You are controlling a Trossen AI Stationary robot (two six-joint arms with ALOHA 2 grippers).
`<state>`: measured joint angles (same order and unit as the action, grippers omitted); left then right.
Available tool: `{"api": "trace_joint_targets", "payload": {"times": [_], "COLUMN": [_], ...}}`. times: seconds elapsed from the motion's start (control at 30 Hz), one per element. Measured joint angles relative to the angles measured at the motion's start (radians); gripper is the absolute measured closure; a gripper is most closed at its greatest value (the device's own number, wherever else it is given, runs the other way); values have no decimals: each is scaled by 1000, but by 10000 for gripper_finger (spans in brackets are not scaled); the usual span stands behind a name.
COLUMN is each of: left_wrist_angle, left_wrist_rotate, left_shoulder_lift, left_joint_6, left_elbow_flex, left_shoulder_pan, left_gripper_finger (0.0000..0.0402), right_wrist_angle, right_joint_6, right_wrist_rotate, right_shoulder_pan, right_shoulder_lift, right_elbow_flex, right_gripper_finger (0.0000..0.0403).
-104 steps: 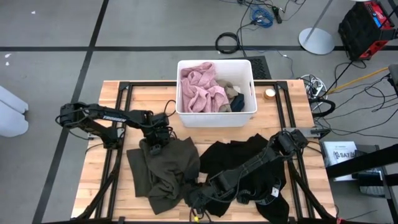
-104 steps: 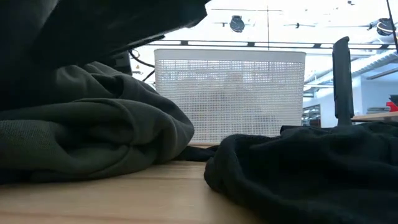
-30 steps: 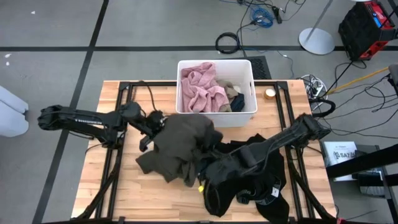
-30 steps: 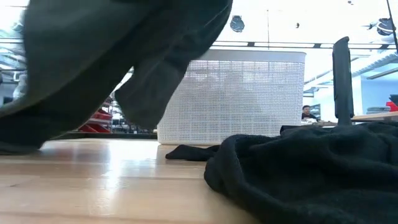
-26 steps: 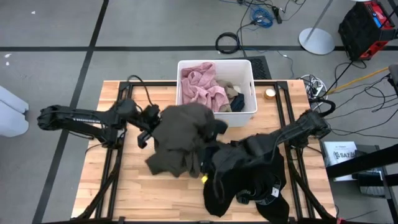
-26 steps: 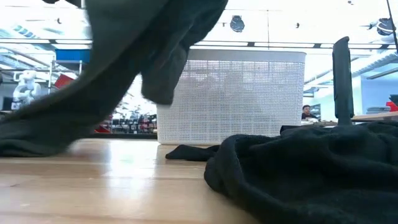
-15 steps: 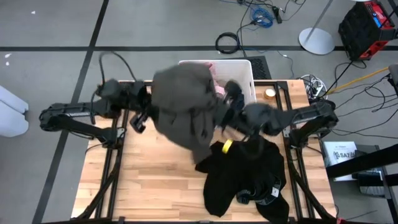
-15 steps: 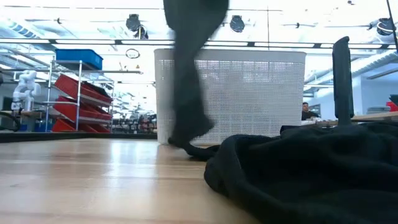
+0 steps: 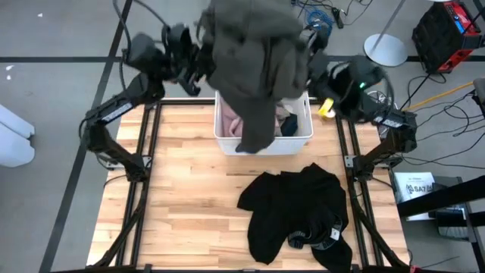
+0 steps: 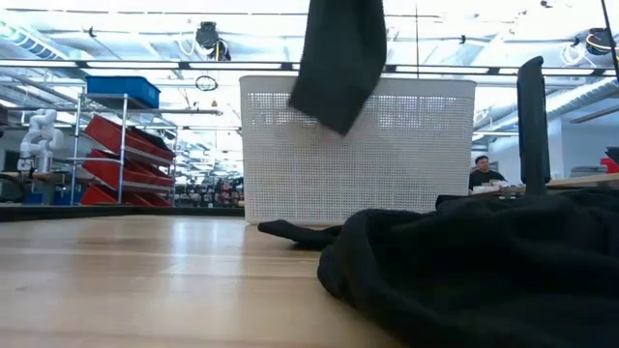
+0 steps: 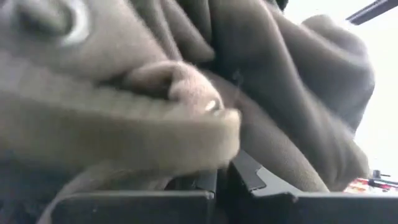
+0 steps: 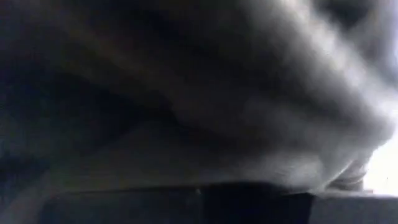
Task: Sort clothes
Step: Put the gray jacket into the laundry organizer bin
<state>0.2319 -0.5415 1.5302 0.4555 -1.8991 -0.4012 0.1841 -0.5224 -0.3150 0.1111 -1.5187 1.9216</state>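
Olive-green garment [image 9: 254,57] held high over white bin [image 9: 224,141] at worktop's far edge, both grippers (left [image 9: 198,57], right [image 9: 305,47]) clamped shut on it, likely for drop-in. Black garment [image 9: 295,208] near front-right corner.
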Motion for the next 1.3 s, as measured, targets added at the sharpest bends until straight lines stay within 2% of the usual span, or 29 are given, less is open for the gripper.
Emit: {"api": "trace_joint_targets", "payload": {"times": [0.13,0.27,0.43,0.7,0.83,0.93,1.0,1.17,1.3], "left_wrist_angle": [-11,-12,16,45,88,157,154,122,-53], "left_wrist_rotate": [-30,-30,-94,-175,-173,-173,-198,-327,-408], "left_shoulder_lift": [126,253,381,440,439,436,434,442,442], "left_joint_6": [11,62,88,109,90,174,197,186,165], "left_elbow_flex": [-188,-342,-453,-451,-454,-457,-457,-457,-454], "left_shoulder_pan": [-67,-136,-199,-276,-315,-342,-346,-316,-306], "left_gripper_finger": [391,391,391,391,391,391,391,391,391], "right_wrist_angle": [-15,-70,-177,-355,-292,-217,-233,-465,-713], "right_joint_6": [-9,56,87,249,297,394,418,326,301], "right_wrist_rotate": [75,153,246,368,410,476,494,506,587], "right_shoulder_pan": [106,221,338,526,573,607,611,588,611], "right_shoulder_lift": [-41,-90,-144,-188,-197,-196,-193,-200,-207], "right_elbow_flex": [124,253,340,344,340,340,342,342,342], "right_gripper_finger": [378,378,378,378,378,378,378,378,378]}}
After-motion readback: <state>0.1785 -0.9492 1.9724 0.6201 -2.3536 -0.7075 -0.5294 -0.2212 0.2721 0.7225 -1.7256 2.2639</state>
